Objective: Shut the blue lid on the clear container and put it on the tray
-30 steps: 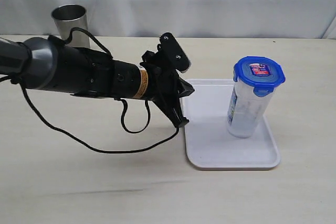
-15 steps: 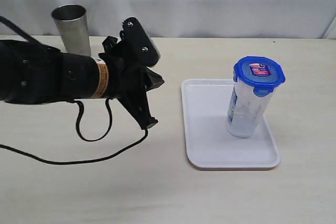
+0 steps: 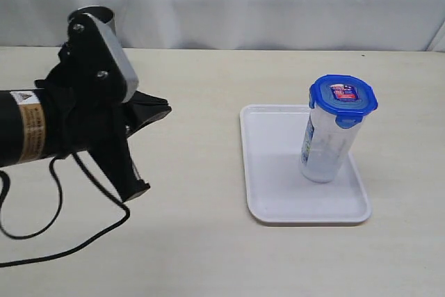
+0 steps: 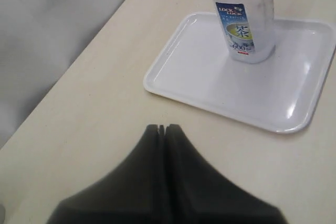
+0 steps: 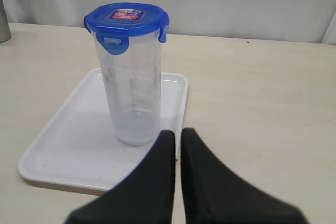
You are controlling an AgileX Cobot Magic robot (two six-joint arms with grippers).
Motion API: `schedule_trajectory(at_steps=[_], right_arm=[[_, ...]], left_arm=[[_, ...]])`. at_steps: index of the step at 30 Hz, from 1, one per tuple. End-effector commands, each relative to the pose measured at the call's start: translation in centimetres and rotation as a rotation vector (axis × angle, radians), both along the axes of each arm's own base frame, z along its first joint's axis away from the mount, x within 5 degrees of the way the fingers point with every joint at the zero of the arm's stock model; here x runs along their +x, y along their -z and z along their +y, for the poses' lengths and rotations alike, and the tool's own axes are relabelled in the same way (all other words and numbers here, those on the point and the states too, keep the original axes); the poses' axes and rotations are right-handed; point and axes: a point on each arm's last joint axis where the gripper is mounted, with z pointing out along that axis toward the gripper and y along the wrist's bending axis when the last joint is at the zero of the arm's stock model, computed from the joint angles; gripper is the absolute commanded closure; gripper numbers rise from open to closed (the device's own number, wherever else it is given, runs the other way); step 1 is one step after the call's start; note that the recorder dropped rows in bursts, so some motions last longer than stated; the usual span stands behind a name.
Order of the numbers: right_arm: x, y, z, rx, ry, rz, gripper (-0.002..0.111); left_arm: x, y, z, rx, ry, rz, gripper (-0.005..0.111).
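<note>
Beige table (image 3: pixel 208 255), white curtain (image 3: pixel 278 5) behind. Clear container (image 3: pixel 325 147) sits upright on the tray (image 3: pixel 278 199), blue lid (image 3: pixel 343 97) on top. Its label (image 4: pixel 239 30) is only readable from the left wrist. Left hand (image 4: pixel 163 128) and right hand (image 5: pixel 177 132) are both pinched closed, empty.

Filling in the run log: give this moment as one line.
blue lid: on clear container | clear container: upright on white tray | left gripper: shut, empty, off tray | right gripper: shut, empty

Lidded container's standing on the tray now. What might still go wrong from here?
1. The tall clear container stands upright on the tray, and the shut right tool is aimed toward its base. A forward nudge might tip it.
2. The steel cup stands just behind the left arm. A careless swing there could knock it over.
</note>
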Motion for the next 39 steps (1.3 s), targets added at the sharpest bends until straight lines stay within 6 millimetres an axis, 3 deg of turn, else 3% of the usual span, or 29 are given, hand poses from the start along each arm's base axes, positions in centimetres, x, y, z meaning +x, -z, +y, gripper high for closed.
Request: schedule_trajectory(at_steps=[1,10,20,26,39], right_arm=[[0.0,0.1,0.0,-0.012,0.000,0.000,0.104],[0.0,0.1,0.0,-0.012,0.000,0.000,0.104],[0.0,0.1,0.0,-0.012,0.000,0.000,0.104],[0.0,0.1,0.0,-0.012,0.000,0.000,0.104],[0.0,0.1,0.0,-0.012,0.000,0.000,0.104]], left_arm=[[-2.2,-0.4,1.9,-0.032,-0.016,-0.023,0.107],[-5.8,-1.9,4.8,-0.201,-0.087,-0.049,0.107],[-8.3,-4.3,8.4,-0.361,-0.260,-0.127,0.107],[-9.2,-5.1,9.0,-0.407,-0.246,-0.171,0.107],[-9.2,-5.1,8.9,-0.406,-0.241,-0.174,0.107]])
